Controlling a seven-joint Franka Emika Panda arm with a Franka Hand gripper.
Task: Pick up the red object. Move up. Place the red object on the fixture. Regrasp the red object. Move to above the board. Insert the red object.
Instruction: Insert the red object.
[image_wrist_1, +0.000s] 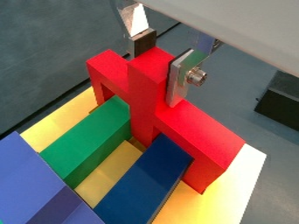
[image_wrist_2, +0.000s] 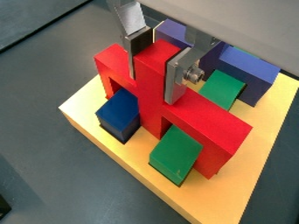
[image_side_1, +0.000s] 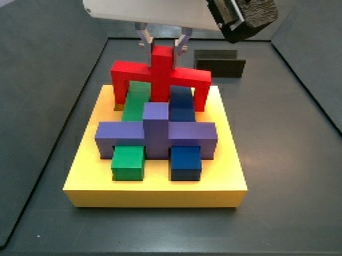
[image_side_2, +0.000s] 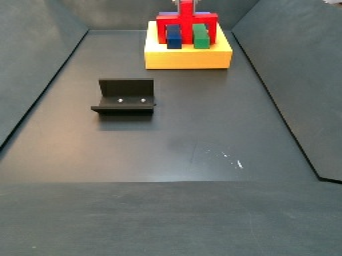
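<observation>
The red object (image_side_1: 160, 74) stands upright on the far part of the yellow board (image_side_1: 154, 185), its bar spanning a green block (image_wrist_1: 87, 140) and a blue block (image_wrist_1: 146, 179). My gripper (image_wrist_1: 162, 59) comes down from above and is shut on the red object's (image_wrist_2: 176, 114) central stub, one finger (image_wrist_2: 138, 52) pressed on each side. Both wrist views show the pads touching the stub. I cannot tell how deep the prongs sit in the board (image_side_2: 187, 60). The black fixture (image_side_2: 124, 97) stands bare on the floor, away from the gripper (image_side_1: 164, 42).
A purple cross-shaped block (image_side_1: 158, 130) sits mid-board with green (image_side_1: 128, 160) and blue (image_side_1: 186, 160) blocks in front of it. Dark walls ring the grey floor (image_side_2: 174, 170). In a side view the fixture (image_side_1: 221, 68) shows behind the board.
</observation>
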